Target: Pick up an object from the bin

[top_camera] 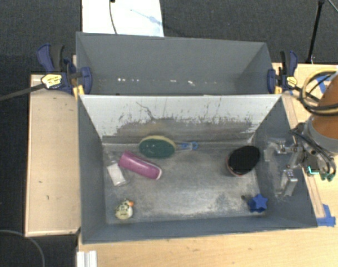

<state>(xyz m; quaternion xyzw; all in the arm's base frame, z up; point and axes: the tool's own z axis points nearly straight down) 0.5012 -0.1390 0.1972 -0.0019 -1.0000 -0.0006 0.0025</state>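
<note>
My gripper hangs over the bin's right sloping wall, with nothing seen in it. Nearest to it, just to its left, a black rounded thing lies on the bin floor. A small blue jagged piece sits in the front right corner, below and left of the gripper. Neither one touches the gripper.
On the left half lie a green oval brush with a blue handle, a pink cylinder, a small clear-white piece and a little yellow-white toy at the front left. The arm with its orange cover enters from the right.
</note>
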